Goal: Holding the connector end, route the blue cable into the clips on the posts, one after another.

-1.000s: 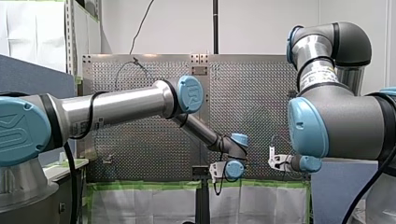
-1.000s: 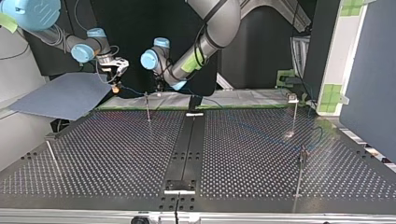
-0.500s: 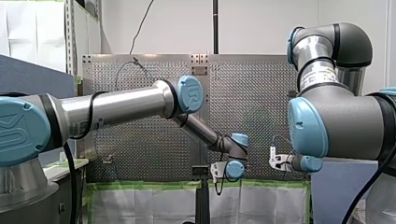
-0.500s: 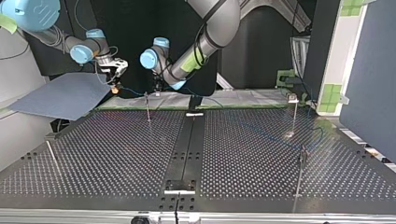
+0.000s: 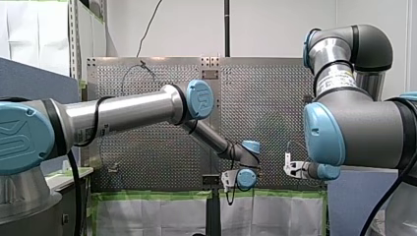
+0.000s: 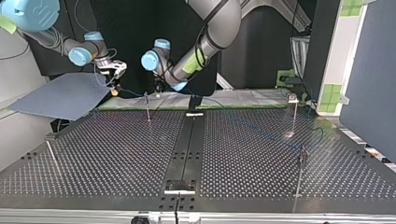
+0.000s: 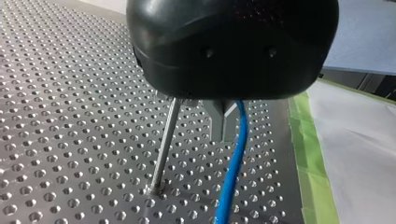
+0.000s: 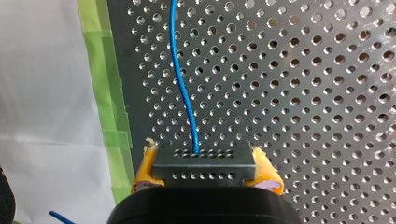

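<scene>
My right gripper has its yellow pads shut on a black connector. The thin blue cable leaves the connector and runs ahead over the perforated plate. In the top view my right gripper hangs over the far edge at the left. The cable spans from it to my left gripper, next to a thin post. In the left wrist view the blue cable comes out beside a metal finger, shut on it. The post stands just beside it.
More posts stand at the top view's right, near right and near left. A grey-blue sheet lies past the far left corner. Green tape lines the plate's far edge. The cable trails across the plate to the right.
My right gripper has drifted slightly toward the top view's left with the connector. My left arm has barely moved.
</scene>
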`<state>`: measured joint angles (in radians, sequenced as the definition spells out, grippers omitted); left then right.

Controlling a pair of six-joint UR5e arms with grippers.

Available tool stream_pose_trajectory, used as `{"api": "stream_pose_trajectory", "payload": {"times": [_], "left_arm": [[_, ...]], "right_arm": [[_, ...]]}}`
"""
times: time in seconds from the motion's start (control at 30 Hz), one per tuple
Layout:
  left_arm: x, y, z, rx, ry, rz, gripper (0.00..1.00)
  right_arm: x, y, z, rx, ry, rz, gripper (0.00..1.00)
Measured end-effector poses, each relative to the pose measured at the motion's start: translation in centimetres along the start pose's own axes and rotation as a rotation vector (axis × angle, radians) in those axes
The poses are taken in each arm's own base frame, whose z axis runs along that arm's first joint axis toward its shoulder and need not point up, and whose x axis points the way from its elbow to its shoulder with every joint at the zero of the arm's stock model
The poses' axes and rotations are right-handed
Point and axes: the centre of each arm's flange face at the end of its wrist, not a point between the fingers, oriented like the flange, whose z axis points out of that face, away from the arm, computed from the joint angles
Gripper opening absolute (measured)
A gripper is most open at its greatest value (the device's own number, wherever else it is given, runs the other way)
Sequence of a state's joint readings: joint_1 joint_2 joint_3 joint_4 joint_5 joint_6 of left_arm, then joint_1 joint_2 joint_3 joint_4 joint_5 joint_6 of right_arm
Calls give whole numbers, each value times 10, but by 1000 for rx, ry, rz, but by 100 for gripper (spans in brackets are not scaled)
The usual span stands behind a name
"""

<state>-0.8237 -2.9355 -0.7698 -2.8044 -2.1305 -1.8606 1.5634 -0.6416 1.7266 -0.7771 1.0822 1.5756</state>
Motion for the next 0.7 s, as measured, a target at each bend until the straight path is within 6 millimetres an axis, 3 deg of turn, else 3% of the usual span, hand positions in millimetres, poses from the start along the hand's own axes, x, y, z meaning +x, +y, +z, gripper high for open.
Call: {"api": "stream_pose_trajectory", "payload": {"times": [0.5, 0.7], "left_arm": [[-5, 12, 15, 11, -7, -13, 0], [-1, 7, 10, 23, -3, -10, 0]], "right_arm": [[9, 1, 9, 19, 2, -3, 0], [7, 1, 8, 18, -5, -4, 0]]}}
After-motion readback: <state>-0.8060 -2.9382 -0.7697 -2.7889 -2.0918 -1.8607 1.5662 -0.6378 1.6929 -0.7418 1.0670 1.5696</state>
